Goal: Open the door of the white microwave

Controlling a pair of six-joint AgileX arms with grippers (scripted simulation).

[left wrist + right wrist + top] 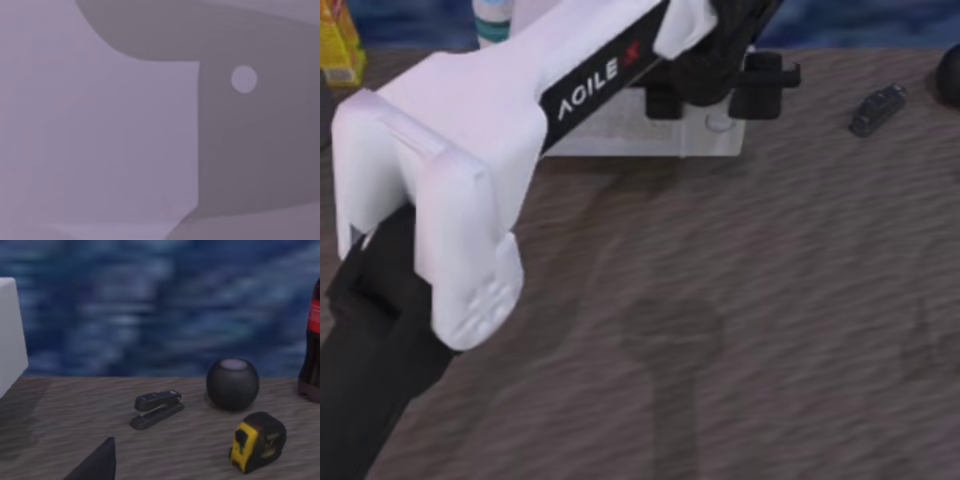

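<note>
Nearest, the left arm (pixel 470 170) crosses the top view from the lower left corner toward the far middle of the table (pixel 770 300). Its left gripper (pixel 715 92) hangs over the front edge of the microwave (pixel 620 130), released, fingers (pixel 662 100) spread and nothing between them. The left wrist view is filled by pale panel with a darker area and one small round spot; I cannot tell which part of the microwave that is.

From above, the door cannot be told from the rest of the box, nor its handle seen, so whether it has begun to swing is unclear. I judge it a stiff, light, hinged panel with a smooth face the fingers would slip on. The thin upright handle is the place to hold, pulling along the hinge's arc, since the whole microwave may slide if tugged straight.

The right gripper (pixel 95 466) shows only a dark tip, so I cannot tell its state. Its arm is out of the top view, parked by the table's right side. Beyond it lie a tape measure (pixel 257 441), a stapler (pixel 156 408) and a dark ball (pixel 232 383).

As for containers, the bottle (pixel 311 350) holds dark liquid. Farthest, the cylinder (pixel 492 25) and the yellow box (pixel 340 45) hide their contents, as does the microwave.
</note>
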